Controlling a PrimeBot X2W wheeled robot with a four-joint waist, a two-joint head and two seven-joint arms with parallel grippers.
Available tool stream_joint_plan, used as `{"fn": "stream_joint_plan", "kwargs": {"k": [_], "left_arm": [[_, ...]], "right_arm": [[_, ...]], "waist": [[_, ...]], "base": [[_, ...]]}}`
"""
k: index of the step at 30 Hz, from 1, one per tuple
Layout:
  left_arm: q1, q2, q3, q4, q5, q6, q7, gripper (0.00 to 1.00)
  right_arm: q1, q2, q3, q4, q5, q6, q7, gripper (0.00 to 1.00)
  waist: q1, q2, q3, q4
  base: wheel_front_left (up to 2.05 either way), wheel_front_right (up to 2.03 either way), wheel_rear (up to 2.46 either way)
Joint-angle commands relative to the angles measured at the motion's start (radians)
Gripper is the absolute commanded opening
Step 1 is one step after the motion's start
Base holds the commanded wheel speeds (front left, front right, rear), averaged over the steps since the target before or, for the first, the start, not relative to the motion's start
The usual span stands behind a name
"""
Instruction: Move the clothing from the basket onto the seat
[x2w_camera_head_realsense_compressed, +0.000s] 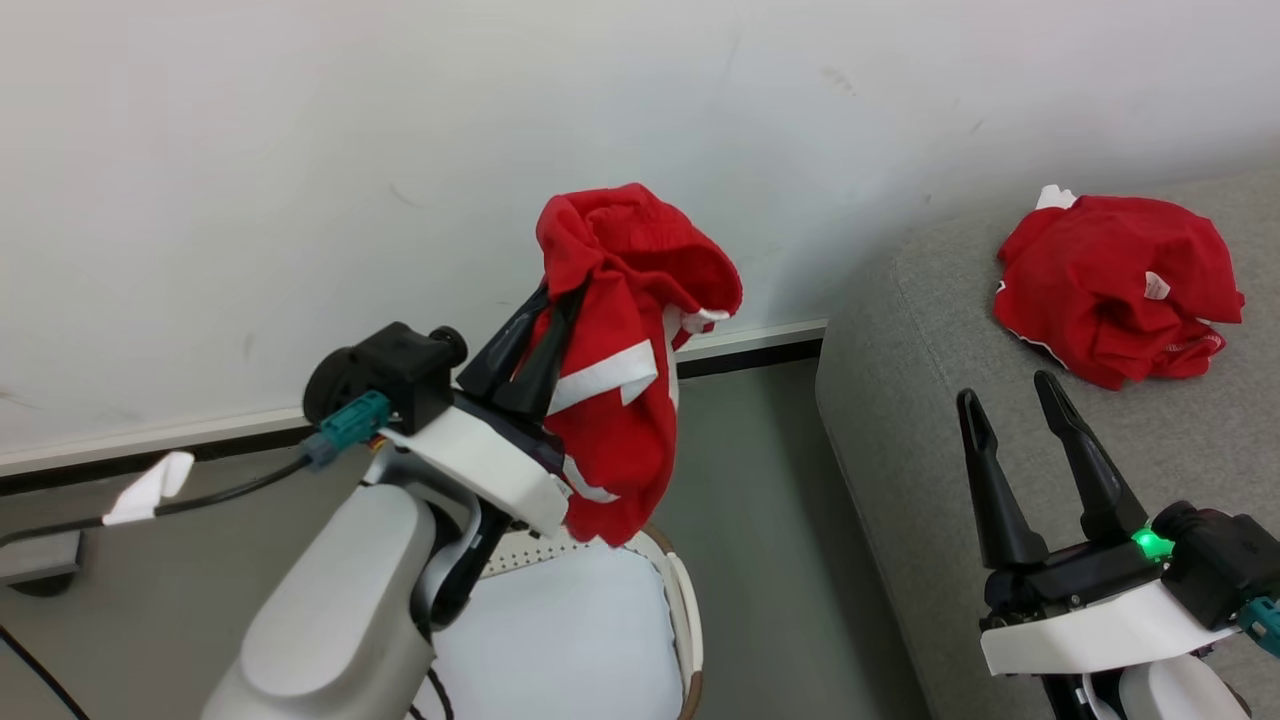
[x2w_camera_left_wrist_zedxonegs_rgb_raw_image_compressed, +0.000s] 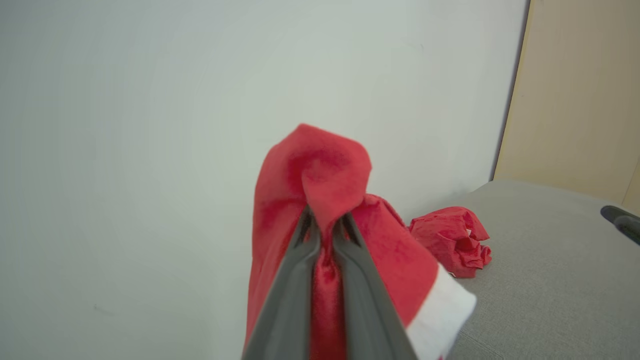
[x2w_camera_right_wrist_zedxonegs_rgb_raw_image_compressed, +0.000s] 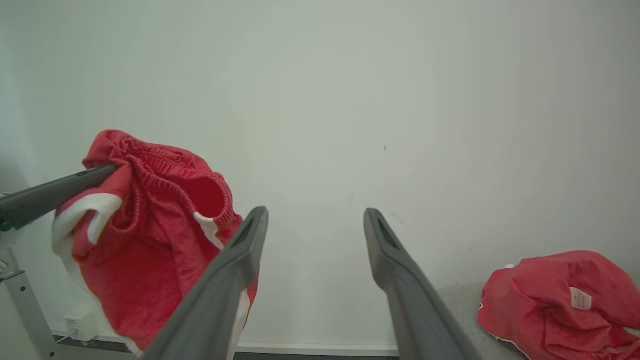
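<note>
Above the white perforated plastic basket (x2w_camera_head_realsense_compressed: 692, 620), the left end effector (x2w_camera_head_realsense_compressed: 562, 295) pinches a bunched fold of limp, probably light red fabric clothing (x2w_camera_head_realsense_compressed: 610, 440); the right end effector (x2w_camera_head_realsense_compressed: 1005, 388) gapes empty.

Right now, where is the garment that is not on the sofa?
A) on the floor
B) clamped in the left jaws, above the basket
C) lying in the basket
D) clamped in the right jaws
B: the left jaws are shut on the garment, which hangs over the basket; the right jaws stand open and empty by the sofa, where the other garment lies.
</note>
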Motion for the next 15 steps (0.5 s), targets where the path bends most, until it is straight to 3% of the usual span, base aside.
{"fn": "stream_joint_plan", "kwargs": {"k": [1,15], "left_arm": [[0.015,0.009,-0.001,-0.017,-0.015,0.005,0.007,0.00],[0.020,0.002,-0.027,-0.076,-0.024,0.009,0.029,0.00]], "right_arm": [[0.014,-0.006,0.003,0.004,0.006,-0.003,0.001,1.00],[-0.019,-0.029,0.090,0.040,0.006,-0.003,0.001,1.00]], "waist": [[0.0001,0.0000,0.001,-0.001],[0.0001,0.0000,0.015,0.027]], "base": [[0.00,0.00,0.00],[0.00,0.00,0.00]]}}
